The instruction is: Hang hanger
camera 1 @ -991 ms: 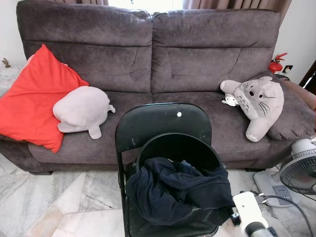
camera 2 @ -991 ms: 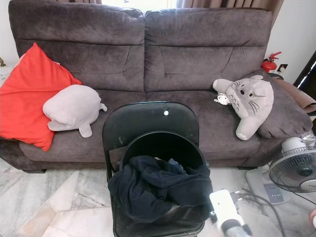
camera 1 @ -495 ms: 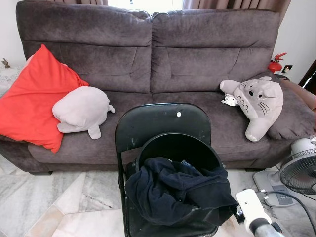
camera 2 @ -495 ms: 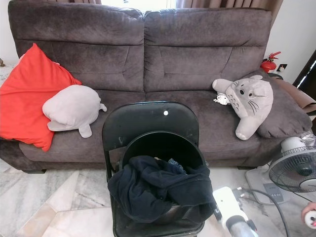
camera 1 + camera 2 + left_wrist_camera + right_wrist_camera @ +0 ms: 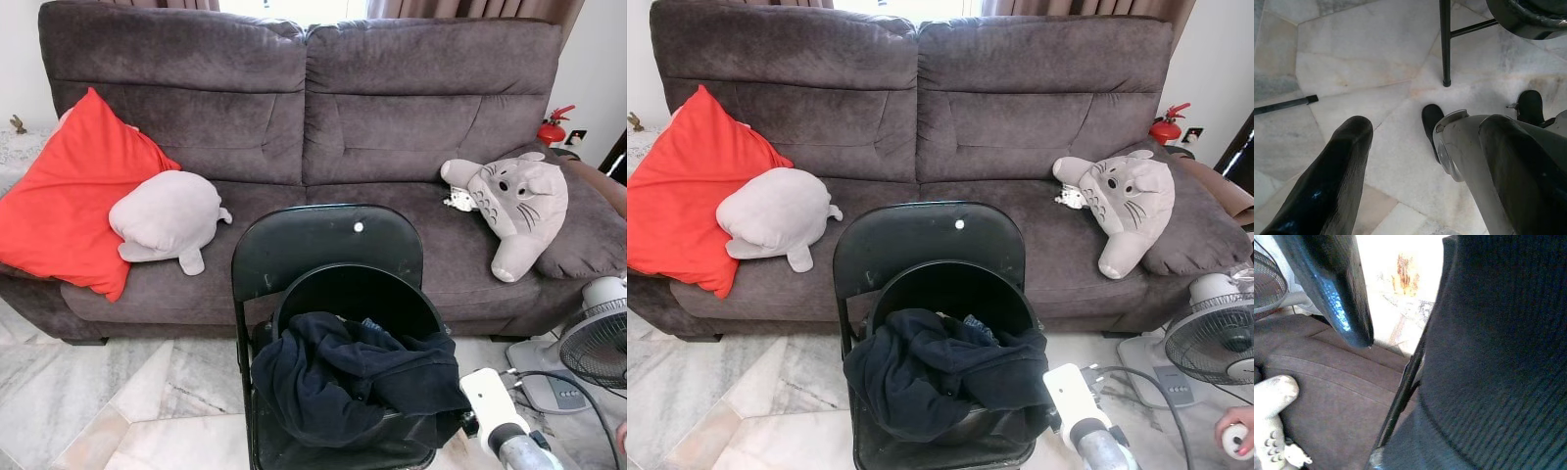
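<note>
No hanger is showing; dark clothes (image 5: 358,382) are spilling over the basket (image 5: 358,294) on the black chair (image 5: 323,245). The right gripper (image 5: 1400,318) is pressing against that cloth, its grip unreadable. The left gripper (image 5: 1422,161) is hanging over the floor (image 5: 1352,63), fingers spread. The right arm (image 5: 500,421) is sitting slightly lower than before.

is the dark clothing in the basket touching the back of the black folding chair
Apart. In the left eye view, the dark clothing lies inside the black basket, whose raised rim stands between it and the chair back.
</note>
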{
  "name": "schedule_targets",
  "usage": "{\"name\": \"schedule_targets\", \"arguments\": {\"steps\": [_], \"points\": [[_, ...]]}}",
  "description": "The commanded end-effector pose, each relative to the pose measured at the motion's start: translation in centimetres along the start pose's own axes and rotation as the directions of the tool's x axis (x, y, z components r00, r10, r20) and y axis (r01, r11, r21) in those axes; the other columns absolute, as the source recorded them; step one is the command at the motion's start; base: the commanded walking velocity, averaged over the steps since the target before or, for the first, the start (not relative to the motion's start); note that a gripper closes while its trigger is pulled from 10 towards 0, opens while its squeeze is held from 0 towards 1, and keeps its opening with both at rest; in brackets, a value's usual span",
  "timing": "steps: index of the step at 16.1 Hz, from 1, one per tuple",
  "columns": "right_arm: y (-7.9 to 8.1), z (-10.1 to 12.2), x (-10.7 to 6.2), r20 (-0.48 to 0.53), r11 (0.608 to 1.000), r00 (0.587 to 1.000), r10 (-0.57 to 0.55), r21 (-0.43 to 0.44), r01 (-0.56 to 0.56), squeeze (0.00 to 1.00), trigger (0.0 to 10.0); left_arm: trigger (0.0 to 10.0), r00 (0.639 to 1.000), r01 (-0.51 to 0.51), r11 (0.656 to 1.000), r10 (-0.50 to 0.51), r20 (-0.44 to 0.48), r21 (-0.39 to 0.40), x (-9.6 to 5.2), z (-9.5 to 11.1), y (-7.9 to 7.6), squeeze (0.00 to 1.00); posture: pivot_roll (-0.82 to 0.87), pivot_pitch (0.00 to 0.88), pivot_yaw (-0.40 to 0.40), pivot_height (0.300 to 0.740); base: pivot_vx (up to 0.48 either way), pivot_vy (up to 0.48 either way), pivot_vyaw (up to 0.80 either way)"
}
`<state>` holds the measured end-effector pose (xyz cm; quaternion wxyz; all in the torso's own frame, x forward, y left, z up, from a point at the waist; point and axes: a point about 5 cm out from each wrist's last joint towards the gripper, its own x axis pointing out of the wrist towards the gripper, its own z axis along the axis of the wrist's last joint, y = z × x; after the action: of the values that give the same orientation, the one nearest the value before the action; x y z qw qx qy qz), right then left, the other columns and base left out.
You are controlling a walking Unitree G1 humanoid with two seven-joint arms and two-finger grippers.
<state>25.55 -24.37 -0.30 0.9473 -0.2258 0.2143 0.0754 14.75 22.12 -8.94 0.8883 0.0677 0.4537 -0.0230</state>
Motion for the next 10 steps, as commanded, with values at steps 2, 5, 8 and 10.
{"name": "schedule_targets", "arguments": {"steps": [2, 5, 8, 10], "points": [[0.2, -0.4, 0.1, -0.030, 1.000, 0.999, 0.015, -0.020, -0.016, 0.00, 10.0, 10.0, 0.999, 0.005, 1.000, -0.004, -0.040, 0.028, -0.3, -0.9, 0.2, 0.00, 0.00, 0.069, 0.009, 0.740, 0.000, 0.000, 0.00], [0.1, -1.0, 0.0, -0.067, 1.000, 0.998, 0.013, -0.027, -0.015, 0.00, 10.0, 10.0, 0.999, 0.006, 1.000, -0.005, -0.035, 0.030, -0.2, -0.8, 0.2, 0.00, 0.00, 0.073, 0.010, 0.740, 0.000, 0.000, 0.00], [0.3, -1.3, -0.1, -0.076, 1.000, 0.997, 0.011, -0.020, -0.013, 0.00, 10.0, 10.0, 0.999, 0.007, 0.999, -0.006, -0.035, 0.031, -0.3, -0.9, 0.1, 0.00, 0.01, 0.075, 0.012, 0.740, 0.000, 0.000, 0.00], [0.3, -1.4, -0.1, -0.080, 1.000, 0.997, 0.006, -0.021, -0.007, 0.00, 1.2, 10.0, 0.999, 0.007, 0.999, -0.006, -0.036, 0.033, -0.3, -0.9, 0.2, 0.00, 0.01, 0.077, 0.013, 0.740, 0.000, 0.000, 0.00]]}}
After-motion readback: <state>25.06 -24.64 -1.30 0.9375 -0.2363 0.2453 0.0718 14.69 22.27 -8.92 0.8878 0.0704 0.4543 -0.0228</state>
